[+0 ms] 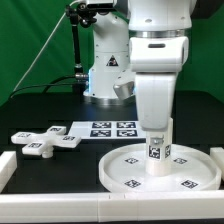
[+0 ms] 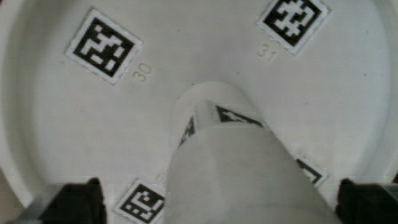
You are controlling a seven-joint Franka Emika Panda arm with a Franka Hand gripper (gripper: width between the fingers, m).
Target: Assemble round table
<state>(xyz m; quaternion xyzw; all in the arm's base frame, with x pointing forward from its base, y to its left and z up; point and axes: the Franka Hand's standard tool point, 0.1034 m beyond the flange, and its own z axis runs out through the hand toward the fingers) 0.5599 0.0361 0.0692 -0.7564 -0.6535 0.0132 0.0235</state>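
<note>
While the robot arm reaches down over the table (image 1: 40,110), its hand (image 1: 155,128) hangs right above the short thick leg (image 1: 156,150). The hand's fingers (image 2: 79,198) stand wide apart, one on each side of the leg, and they grip nothing.

The leg stands upright in the middle of the big round disc (image 1: 125,170). It has small black-and-white tags on its side. The disc is white, has a raised rim, and lies flat on the dark table, with more square tags on its face. In the wrist view the leg (image 2: 240,160) rises from the disc (image 2: 196,50) toward the camera.

On the exterior view's left lies the cross-shaped foot piece (image 1: 45,140), well apart from the disc. Behind it lies the marker board (image 1: 112,128), flat on the table. A plain white bar (image 1: 6,168) lies at the left edge.
</note>
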